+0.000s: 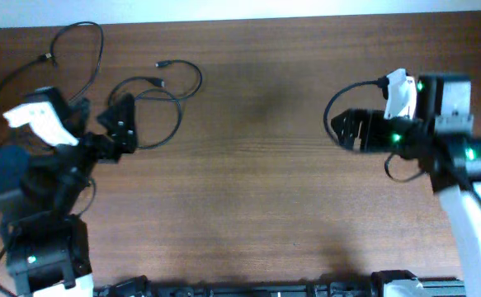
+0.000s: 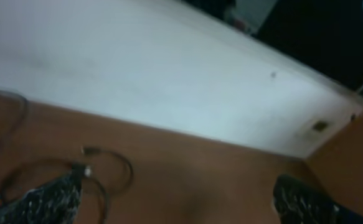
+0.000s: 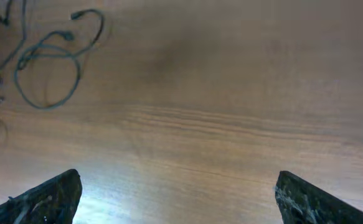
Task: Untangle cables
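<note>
The cables lie loose at the table's far left. One thin black cord [image 1: 91, 49] curves by the back edge. A second forms a loop [image 1: 172, 115], and one of its plug-tipped ends [image 1: 192, 73] arcs behind it. My left gripper [image 1: 123, 125] hovers open at the loop's left side, holding nothing. In the left wrist view the cables [image 2: 116, 163] lie just past the left finger [image 2: 50, 200] of the left gripper [image 2: 178, 208]. My right gripper [image 1: 339, 130] stands open and empty far to the right. The right wrist view has the cables [image 3: 50, 74] far off and the right gripper [image 3: 178, 199] over bare wood.
The brown wooden table [image 1: 257, 190] ends at a white wall [image 2: 169, 81] along its back edge. Thick black wires [image 1: 339, 95] fixed to the right arm loop beside its wrist. The arm bases [image 1: 46, 256] stand at the front corners.
</note>
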Robot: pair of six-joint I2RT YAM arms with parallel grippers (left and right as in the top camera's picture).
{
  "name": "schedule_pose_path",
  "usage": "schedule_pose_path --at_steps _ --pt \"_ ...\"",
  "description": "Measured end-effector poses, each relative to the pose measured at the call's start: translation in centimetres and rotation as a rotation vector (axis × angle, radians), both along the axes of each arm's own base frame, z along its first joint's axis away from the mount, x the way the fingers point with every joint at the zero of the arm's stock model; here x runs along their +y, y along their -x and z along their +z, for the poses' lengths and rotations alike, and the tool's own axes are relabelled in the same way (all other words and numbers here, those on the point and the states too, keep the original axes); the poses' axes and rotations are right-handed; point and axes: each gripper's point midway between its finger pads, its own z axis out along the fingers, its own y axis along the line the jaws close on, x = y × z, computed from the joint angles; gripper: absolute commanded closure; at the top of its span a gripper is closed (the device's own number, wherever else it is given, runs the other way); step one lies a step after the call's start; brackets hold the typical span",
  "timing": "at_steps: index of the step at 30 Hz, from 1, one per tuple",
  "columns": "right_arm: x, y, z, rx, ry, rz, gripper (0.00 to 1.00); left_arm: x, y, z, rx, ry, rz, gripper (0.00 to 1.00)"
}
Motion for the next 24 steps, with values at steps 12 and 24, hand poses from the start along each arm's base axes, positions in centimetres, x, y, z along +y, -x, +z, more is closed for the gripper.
schedule_pose_path --at_steps 12,24 --pt "-3.0 6.5 6.5 -0.257 0.138 -0.115 0.01 0.4 3.2 -5.8 0.251 -0.107 0.157 0.01" --pt "-4.4 11.6 10.6 -0.467 0.15 -0.18 0.01 0.2 10.1 -3.2 0.121 -0.146 0.185 0.01"
